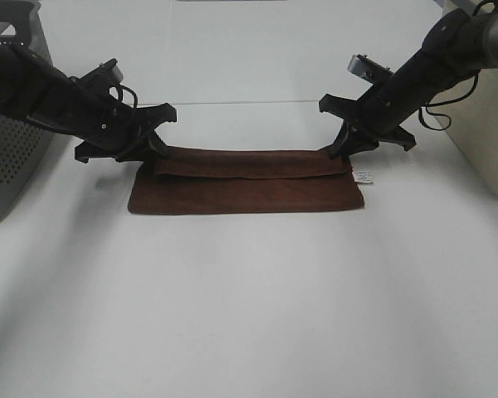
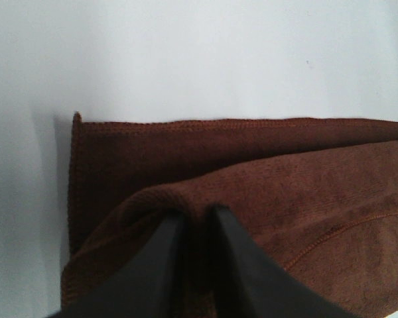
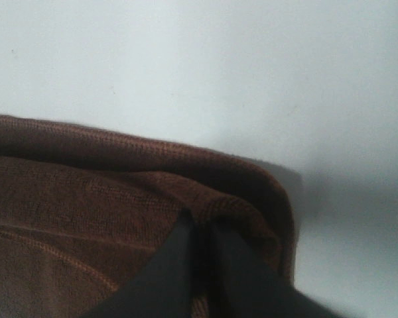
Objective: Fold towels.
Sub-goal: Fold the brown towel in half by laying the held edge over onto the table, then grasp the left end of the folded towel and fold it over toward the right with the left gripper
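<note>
I see the towel (image 1: 245, 186) lying as a long folded strip in the middle of the surface (image 1: 249, 315). Its long axis runs straight across from left to right, with the white label (image 1: 363, 176) poking out at the right end. The left gripper (image 1: 153, 148) sits at the far left corner, jaws pinched nearly together on a ridge of the top layer. The right gripper (image 1: 346, 143) mirrors it at the far right corner, jaws likewise clamped on cloth.
</note>
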Motion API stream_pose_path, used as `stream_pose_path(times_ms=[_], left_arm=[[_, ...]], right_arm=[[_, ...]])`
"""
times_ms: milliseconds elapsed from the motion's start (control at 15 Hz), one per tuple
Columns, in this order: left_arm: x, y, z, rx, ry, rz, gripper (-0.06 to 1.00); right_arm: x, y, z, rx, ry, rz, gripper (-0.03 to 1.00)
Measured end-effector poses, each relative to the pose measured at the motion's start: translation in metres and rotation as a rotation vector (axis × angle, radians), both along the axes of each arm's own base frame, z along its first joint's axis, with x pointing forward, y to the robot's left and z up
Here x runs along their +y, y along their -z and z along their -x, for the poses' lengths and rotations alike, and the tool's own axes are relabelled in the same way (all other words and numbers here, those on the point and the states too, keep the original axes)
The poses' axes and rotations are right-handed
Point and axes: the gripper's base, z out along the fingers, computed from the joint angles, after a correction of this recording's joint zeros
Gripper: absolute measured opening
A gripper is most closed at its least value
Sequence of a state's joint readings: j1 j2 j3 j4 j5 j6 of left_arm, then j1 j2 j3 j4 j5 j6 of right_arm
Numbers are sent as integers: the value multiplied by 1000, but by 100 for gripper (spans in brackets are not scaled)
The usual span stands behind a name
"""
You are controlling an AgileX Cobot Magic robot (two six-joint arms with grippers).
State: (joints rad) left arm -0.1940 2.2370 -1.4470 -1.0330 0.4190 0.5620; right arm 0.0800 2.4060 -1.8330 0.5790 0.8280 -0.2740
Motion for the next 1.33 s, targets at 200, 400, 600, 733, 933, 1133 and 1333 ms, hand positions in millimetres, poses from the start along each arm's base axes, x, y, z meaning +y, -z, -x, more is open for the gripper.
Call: stream_pose_path(times_ms=[200, 400, 600, 733, 933, 1133, 1333], left_arm=[[-1, 0, 1, 4, 5, 3, 57], [-1, -12, 1, -21, 18, 0, 62], [-1, -34, 3, -58, 61, -25, 62], [2, -34, 7, -2, 57, -34, 67], [16, -29, 9, 72, 13, -89, 74], [20, -13, 9, 124, 0, -104, 74], [16, 9, 5, 175, -14, -57, 75]], right_arm=[[1, -1, 3, 30, -11, -14, 50], [3, -8, 3, 57, -42, -29, 76], [5, -23, 2, 93, -67, -48, 78], [3, -28, 6, 132, -66, -16, 78], [-9, -38, 12, 174, -51, 123, 78], [-17, -39, 17, 229, -48, 210, 78], [-18, -39, 17, 233, -39, 219, 78]])
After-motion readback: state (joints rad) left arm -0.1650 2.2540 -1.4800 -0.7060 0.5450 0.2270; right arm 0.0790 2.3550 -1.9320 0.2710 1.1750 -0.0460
